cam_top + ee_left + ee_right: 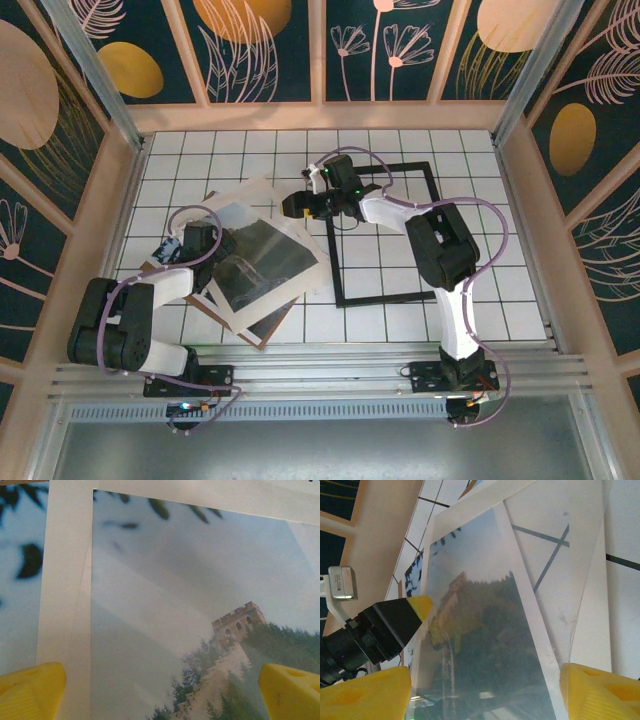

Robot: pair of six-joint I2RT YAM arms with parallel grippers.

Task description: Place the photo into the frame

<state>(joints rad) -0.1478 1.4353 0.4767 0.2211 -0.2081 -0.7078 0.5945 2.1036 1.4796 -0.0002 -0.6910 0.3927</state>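
The photo point(265, 262), dark hills and a wall under pale sky with a white margin, lies on a stack of sheets at the table's left. The black frame point(380, 300) lies flat to its right with bare tiles inside it. My left gripper point(205, 240) hovers low over the photo's left part. In the left wrist view its jaws point(165, 695) stand wide open over the photo point(165, 595), holding nothing. My right gripper point(292, 207) reaches across the frame to the photo's far right corner. It point(485, 700) is open, with the photo point(485, 630) lying under the gap.
A cream-white mat border point(240, 195) lies under the photo's far side, and a brown backing board point(272, 328) sticks out at its near side. The left gripper's black, yellow-tipped finger point(415, 605) sits close to my right gripper. Wooden walls ring the table.
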